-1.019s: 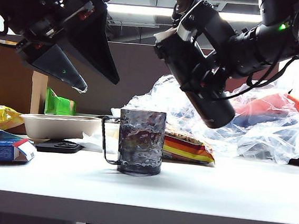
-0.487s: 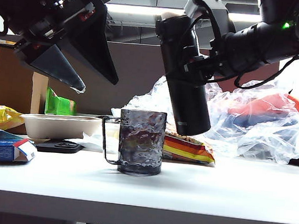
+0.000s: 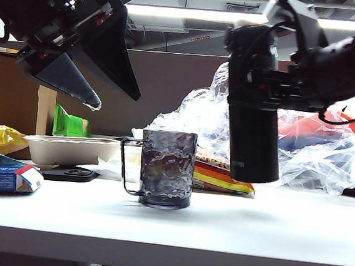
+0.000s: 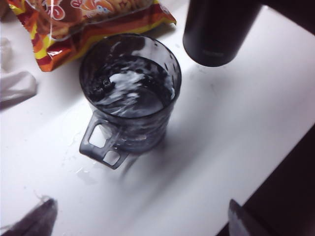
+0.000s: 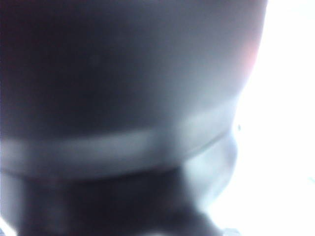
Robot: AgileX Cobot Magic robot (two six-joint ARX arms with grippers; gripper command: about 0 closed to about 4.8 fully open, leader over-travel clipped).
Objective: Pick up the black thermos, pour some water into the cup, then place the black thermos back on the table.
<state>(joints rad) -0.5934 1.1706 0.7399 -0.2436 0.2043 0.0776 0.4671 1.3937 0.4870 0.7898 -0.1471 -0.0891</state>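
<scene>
The black thermos hangs upright just right of the cup, its base a little above the table. My right gripper is shut on its upper body. In the right wrist view the thermos fills the frame as a dark blur and hides the jaws. The cup, smoky grey and dimpled, stands mid-table with its handle to the left. From the left wrist view the cup holds water, and the thermos base shows beside it. My left gripper hovers open, high and left of the cup; nothing lies between its fingertips.
A beige container, a black phone and a blue box lie at the left. A striped snack bag sits behind the cup. Crumpled plastic bags pile up at the back right. Small water drops lie by the handle.
The right arm has swung the thermos from tilted over the cup to upright and carried it rightward, away from the cup. The left arm has not moved.
</scene>
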